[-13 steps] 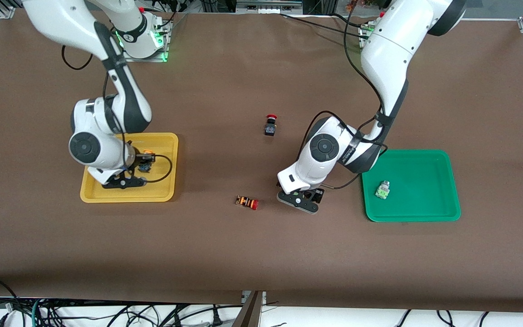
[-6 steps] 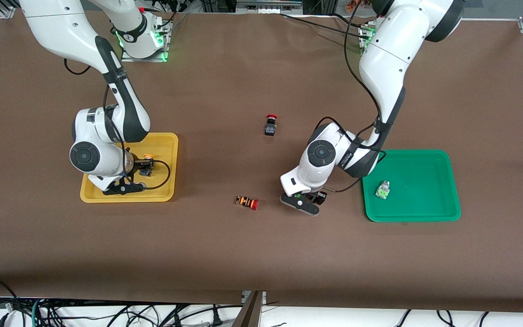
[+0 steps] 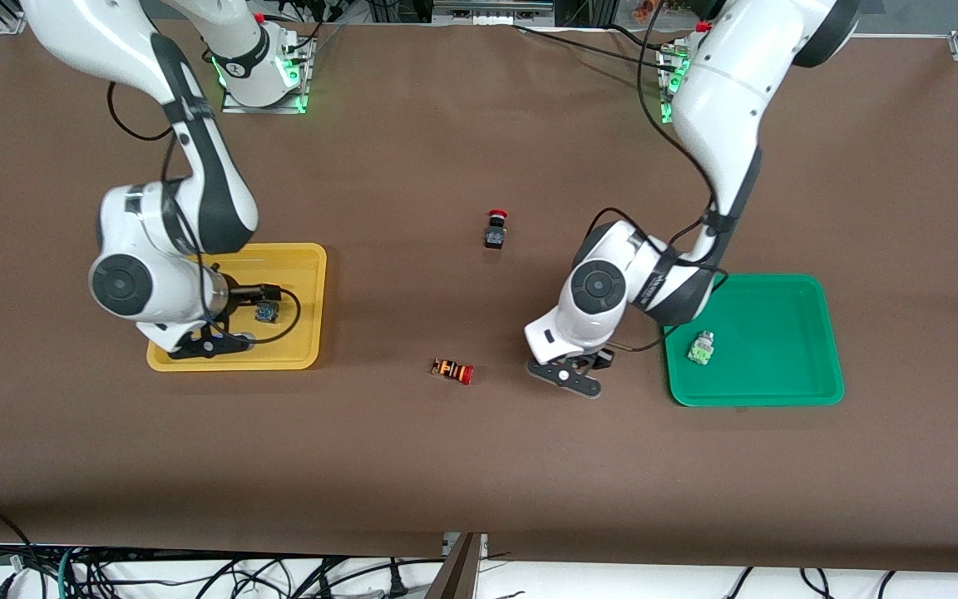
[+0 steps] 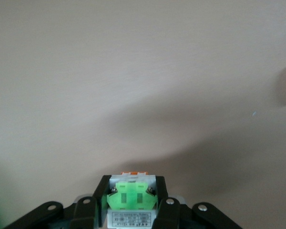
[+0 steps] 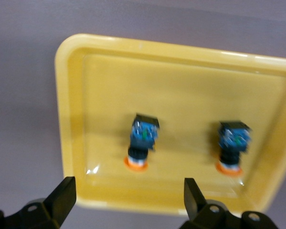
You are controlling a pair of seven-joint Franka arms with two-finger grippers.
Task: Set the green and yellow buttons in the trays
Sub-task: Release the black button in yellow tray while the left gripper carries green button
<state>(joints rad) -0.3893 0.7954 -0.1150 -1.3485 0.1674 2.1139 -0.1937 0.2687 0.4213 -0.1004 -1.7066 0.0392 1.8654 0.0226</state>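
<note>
- The left gripper (image 3: 572,376) is seen low over the bare brown tabletop (image 3: 446,466), between the red-capped button with an orange-striped body (image 3: 452,370) and the shallow green plastic tray (image 3: 812,378).
- In the left wrist view, its fingers (image 4: 163,196) are pinched on a small whitish-grey switch with a light green face (image 4: 129,196); the green face is turned toward the wrist camera.
- A second green-faced switch (image 3: 701,348) is noted inside the green tray, near the tray's edge toward the right arm's end of the table.
- Key relation: the green tray lies from the held switch toward the left arm's end of the tabletop, close by. The left arm is plainly the nearer one, so a short carry over the tray rim is judged sufficient.
- The right gripper (image 5: 126,200) is over the shallow yellow plastic tray (image 5: 71,119), its fingers spread wide and holding nothing.
- Two black-bodied push buttons with yellow-orange caps (image 5: 142,143) (image 5: 232,145) are recorded lying in the yellow tray, well apart from each other; both are untouched by the fingers.
- A black-bodied red-capped button (image 3: 495,230) stands mid-table, outside both trays.
</note>
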